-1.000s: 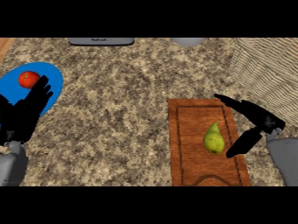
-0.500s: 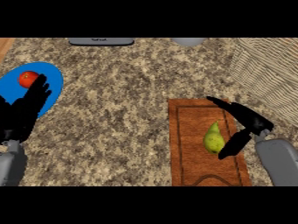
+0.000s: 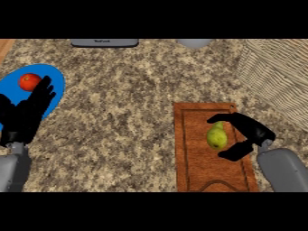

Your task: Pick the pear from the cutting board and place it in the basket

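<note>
A green-yellow pear (image 3: 216, 136) lies on the brown wooden cutting board (image 3: 196, 162) at the lower right. My right hand (image 3: 251, 132) is just right of the pear, its fingers curving over the pear's top and its thumb below it, curling around the fruit. The woven wicker basket (image 3: 286, 81) stands at the upper right, beyond the board. My left hand (image 3: 24, 113) rests open at the left, fingers up, over a blue plate.
A blue plate (image 3: 49, 81) at the left holds a red tomato (image 3: 30, 81). A grey appliance edge (image 3: 104, 42) and a grey round object (image 3: 195, 43) sit at the counter's far side. Speckled granite lies between plate and board.
My right hand has moved left and down toward the pear, and its fingers have curled in around it. The left hand has stayed in place.
</note>
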